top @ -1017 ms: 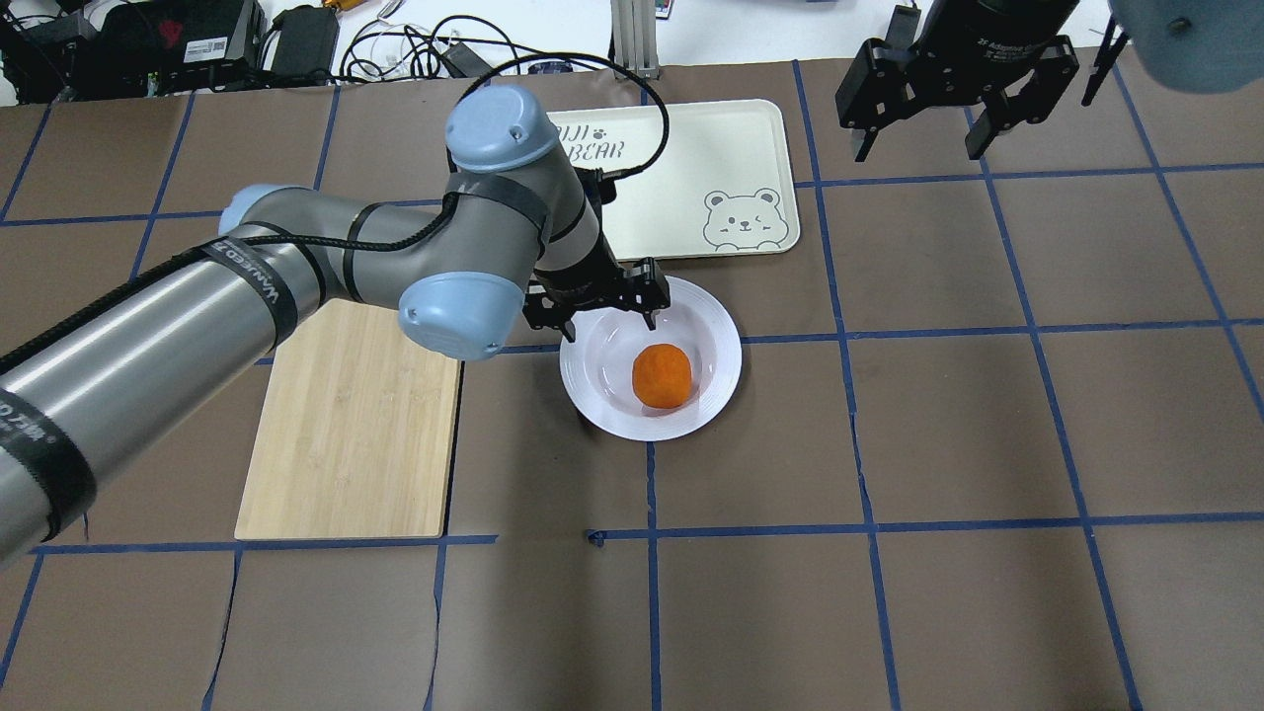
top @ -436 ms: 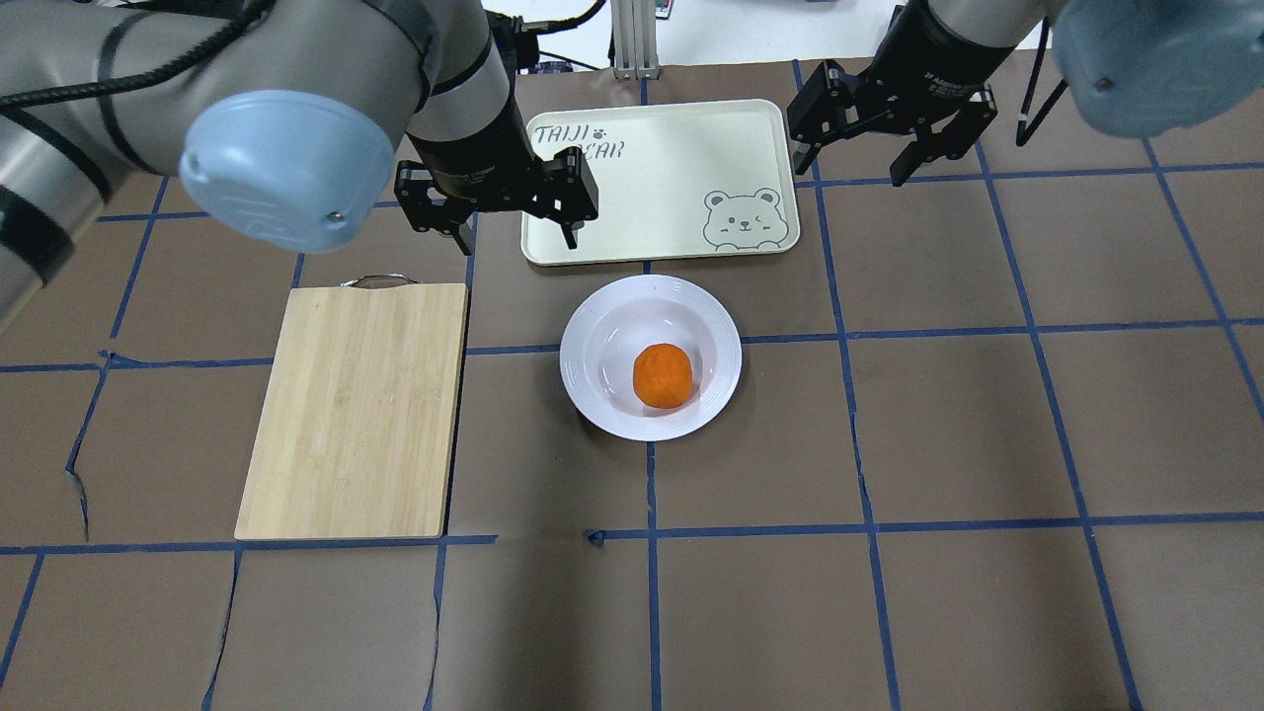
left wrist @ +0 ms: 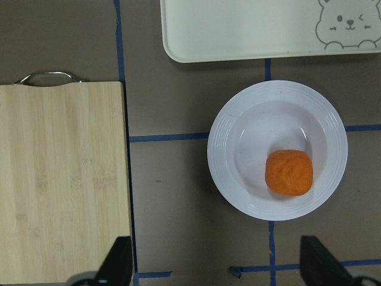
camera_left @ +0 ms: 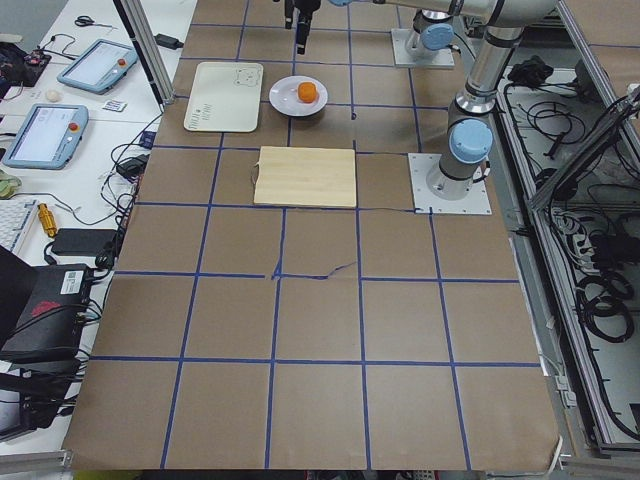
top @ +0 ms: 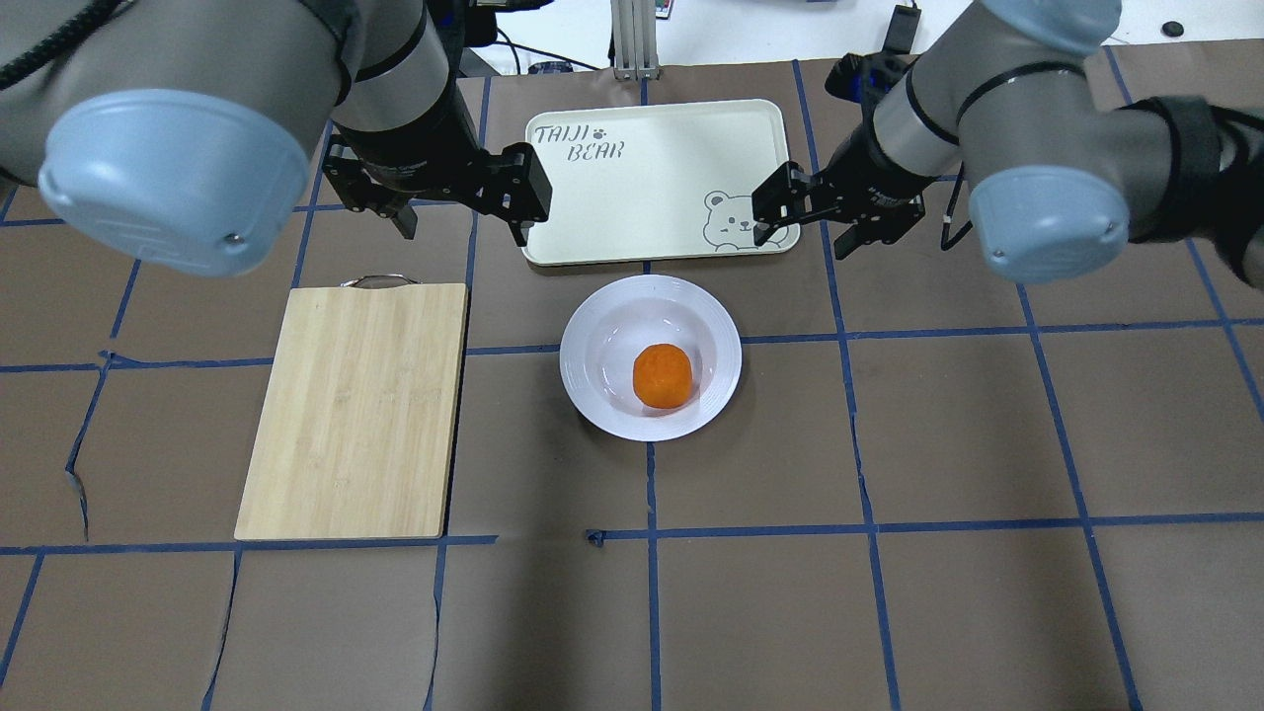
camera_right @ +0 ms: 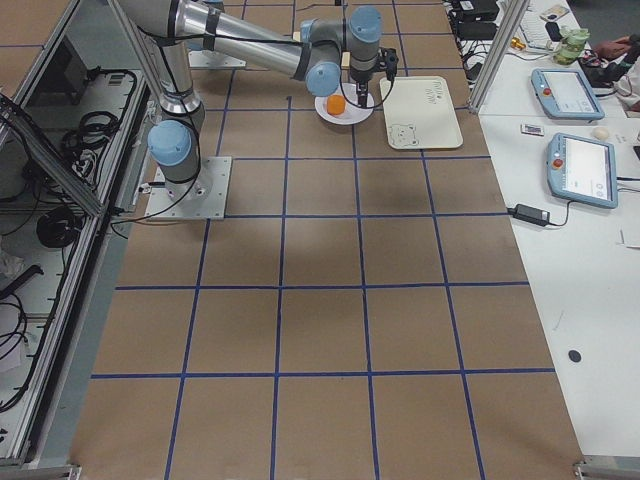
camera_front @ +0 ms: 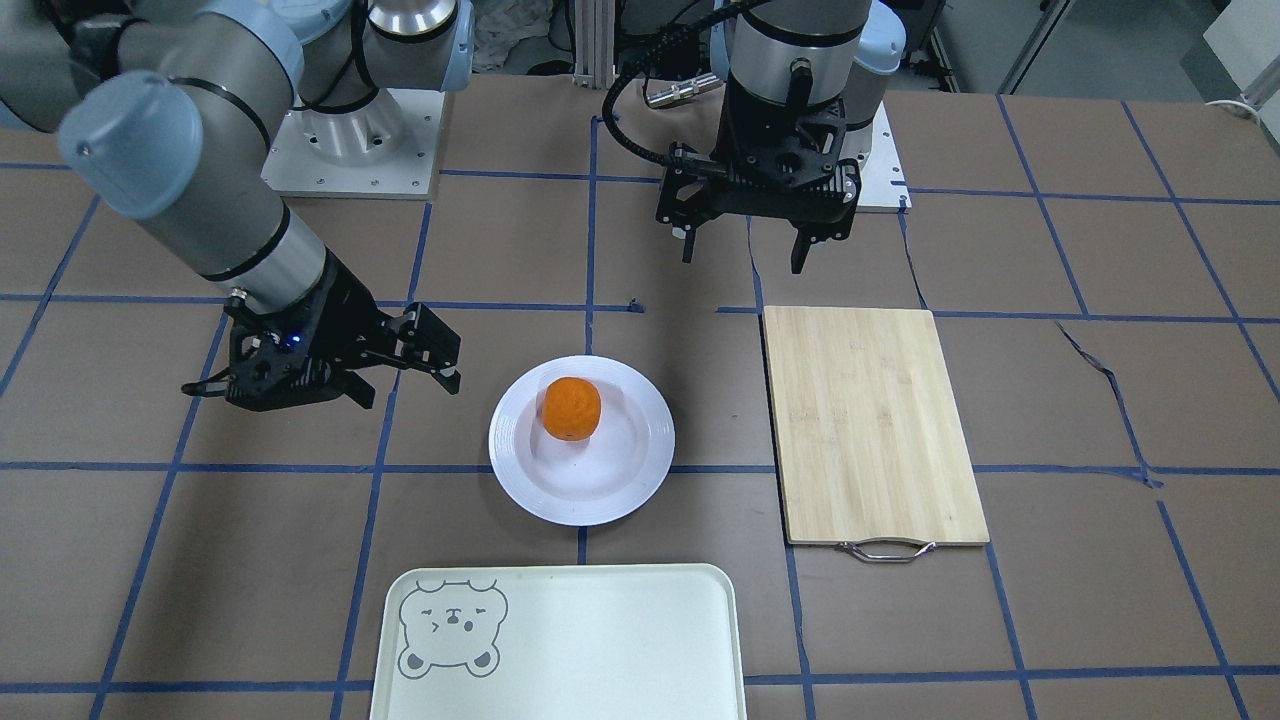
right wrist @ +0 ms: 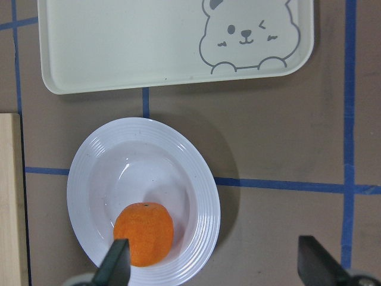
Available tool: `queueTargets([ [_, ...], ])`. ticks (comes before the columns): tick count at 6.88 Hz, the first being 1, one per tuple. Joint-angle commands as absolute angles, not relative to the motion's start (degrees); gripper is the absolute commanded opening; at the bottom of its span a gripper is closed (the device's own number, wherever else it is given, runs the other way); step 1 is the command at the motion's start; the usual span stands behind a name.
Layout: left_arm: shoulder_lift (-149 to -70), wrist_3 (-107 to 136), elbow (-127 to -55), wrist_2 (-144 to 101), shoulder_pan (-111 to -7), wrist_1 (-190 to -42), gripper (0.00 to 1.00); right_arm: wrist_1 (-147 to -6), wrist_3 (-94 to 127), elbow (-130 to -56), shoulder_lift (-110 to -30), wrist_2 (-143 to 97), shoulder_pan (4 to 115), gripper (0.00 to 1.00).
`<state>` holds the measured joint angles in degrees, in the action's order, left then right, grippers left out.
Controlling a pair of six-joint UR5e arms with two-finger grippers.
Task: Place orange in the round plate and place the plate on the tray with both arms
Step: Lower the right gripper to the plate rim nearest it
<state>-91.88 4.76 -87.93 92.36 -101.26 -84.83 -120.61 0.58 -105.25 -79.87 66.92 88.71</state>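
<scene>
Step 1 looks done: the orange (top: 662,376) sits in the round plate (top: 726,341), slightly off-middle in its sunken centre. Plate's on the table, not yet on the tray (top: 657,168), which lies just past the plate on the side away from the robot, not touching. Left gripper (top: 464,235) hovers high to the left of the plate, claw wide, empty; right gripper (top: 800,247) to the right of the plate, also wide, nothing held. Cutting board (top: 355,410) is left of the plate. Next, I reckon: drop the right claw onto the plate's rim, pinch, lift level so the orange won't roll.
</scene>
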Motion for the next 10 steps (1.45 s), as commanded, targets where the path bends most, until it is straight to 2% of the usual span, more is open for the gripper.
queueTargets([
  [1,-90.71,1.51,-88.24,93.78,-93.99,-85.6,1.0,-133.54,0.97,-112.48,-74.39,61.27,88.86,1.0],
  [6,-91.49,1.67,-87.19,93.34,-93.95,-85.61,1.0,-140.27,0.79,-115.66,-67.43,55.73,89.73,1.0],
  [10,-91.14,1.23,-87.19,93.34,-94.13,-85.61,1.0,-140.54,0.97,-116.37,-65.93,55.46,91.57,1.0],
])
